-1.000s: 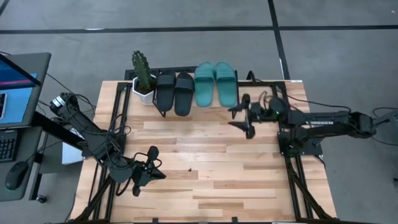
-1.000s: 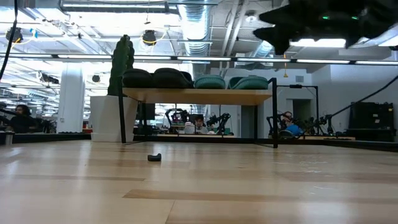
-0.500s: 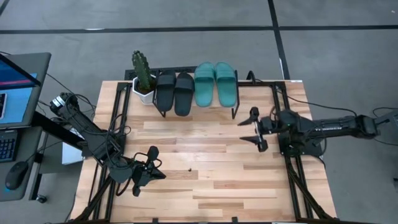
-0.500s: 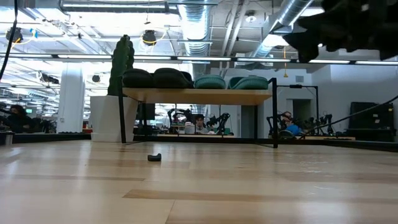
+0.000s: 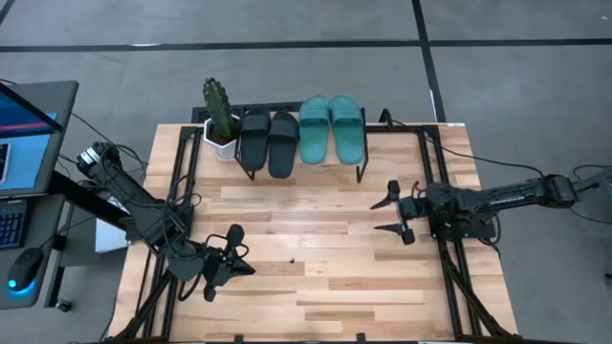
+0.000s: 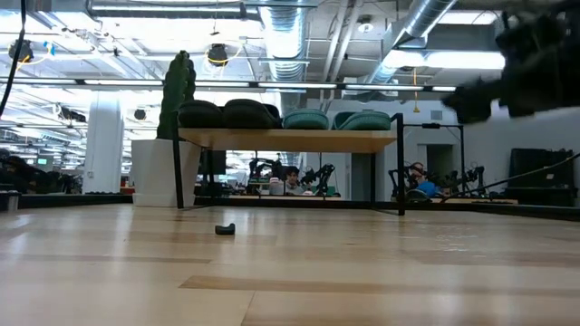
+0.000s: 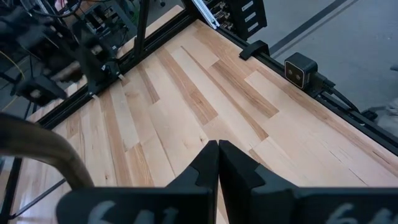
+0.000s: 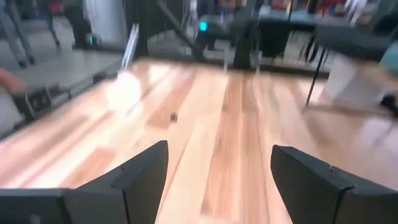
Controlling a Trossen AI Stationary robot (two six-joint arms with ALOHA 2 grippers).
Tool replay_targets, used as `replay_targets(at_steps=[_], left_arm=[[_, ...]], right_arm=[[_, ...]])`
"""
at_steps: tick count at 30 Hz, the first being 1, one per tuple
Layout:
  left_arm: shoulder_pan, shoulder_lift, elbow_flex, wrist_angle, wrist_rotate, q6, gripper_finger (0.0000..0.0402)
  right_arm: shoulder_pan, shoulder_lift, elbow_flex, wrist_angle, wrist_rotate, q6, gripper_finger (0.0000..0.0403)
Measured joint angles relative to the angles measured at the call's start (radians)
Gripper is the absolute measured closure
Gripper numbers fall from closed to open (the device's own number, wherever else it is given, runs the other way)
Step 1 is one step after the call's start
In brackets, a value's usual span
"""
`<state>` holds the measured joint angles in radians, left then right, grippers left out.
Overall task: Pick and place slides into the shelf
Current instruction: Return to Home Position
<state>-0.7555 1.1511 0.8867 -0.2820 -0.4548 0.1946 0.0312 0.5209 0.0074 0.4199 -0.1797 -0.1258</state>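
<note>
Two black slides [image 5: 269, 141] and two teal slides [image 5: 332, 127] lie side by side, soles down, on the shelf [image 5: 306, 161] at the table's far edge; in the low view the black slides [image 6: 227, 113] and the teal slides [image 6: 335, 119] sit on its wood panel [image 6: 285, 139]. My right gripper [image 5: 390, 216] hangs open over the table's right part, nearer than the shelf, with nothing between its fingers [image 8: 146, 171]. My left gripper [image 5: 241, 250] is shut over the near left part of the table, holding nothing; the left wrist view shows its fingertips [image 7: 217, 149] together.
A potted cactus [image 5: 220, 117] stands beside the shelf's left end. A small dark scrap [image 5: 291, 258] lies on the bare wood near the table's middle. Black frame rails [image 5: 445, 258] run along both table sides. A laptop [image 5: 24, 134] sits off the left edge.
My right gripper has drawn back from the shelf's right end toward the table's near and right side and has sunk lower, staying open. The slides and the left arm have kept still.
</note>
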Motion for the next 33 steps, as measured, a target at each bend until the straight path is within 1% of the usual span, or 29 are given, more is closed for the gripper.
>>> replay_targets(at_steps=[3,10,13,15,33], left_arm=[[0.000,0.000,0.000,0.000,0.000,0.000,0.0400],[0.000,0.000,0.000,0.000,0.000,0.000,0.0400],[0.000,0.000,0.000,0.000,0.000,0.000,0.0400],[0.000,0.000,0.000,0.000,0.000,0.000,0.0400],[0.000,0.000,0.000,0.000,0.000,0.000,0.0400]], right_arm=[[-0.001,0.002,0.000,-0.114,0.002,-0.008,0.0133],[0.001,0.038,0.000,-0.297,-0.001,0.135,0.0133],[0.001,0.055,0.000,-0.292,-0.001,0.218,0.0133],[0.001,0.060,0.000,-0.295,-0.001,0.246,0.0133],[0.001,0.068,0.000,-0.293,-0.002,0.224,0.0133]])
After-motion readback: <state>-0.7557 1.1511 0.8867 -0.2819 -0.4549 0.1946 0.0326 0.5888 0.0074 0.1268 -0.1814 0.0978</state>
